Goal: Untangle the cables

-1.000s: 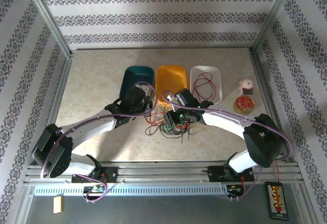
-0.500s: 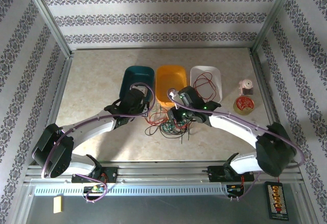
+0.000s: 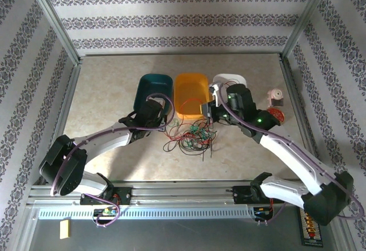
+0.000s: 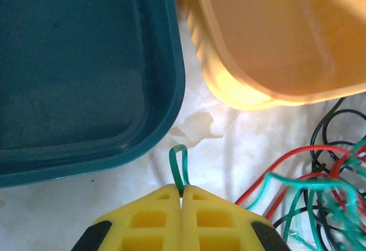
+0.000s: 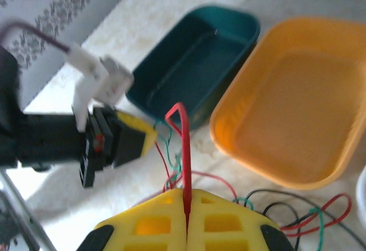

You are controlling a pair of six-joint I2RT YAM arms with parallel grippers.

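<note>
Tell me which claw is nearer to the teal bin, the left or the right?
Left. The left claw sits at the near right corner of the teal bin; the right claw is farther right, beside the orange bin.

Striped wallpaper walls (image 3: 171, 19), beige marbled tabletop (image 3: 108, 85)

On the table (image 3: 103, 91) the left bin (image 3: 150, 94), the middle bin (image 3: 191, 91) and the right bin (image 3: 224, 79) stand side by side in a row. The cables (image 3: 191, 139) lie heaped just in front of the middle bin. The left gripper (image 4: 182, 196), before the left bin, pinches one strand at the heap's left; the right gripper (image 5: 187, 205), by the middle bin's right front corner, pinches another. Right of the right bin, a reel (image 3: 276, 98) stands behind a round tin (image 3: 275, 115).
</note>
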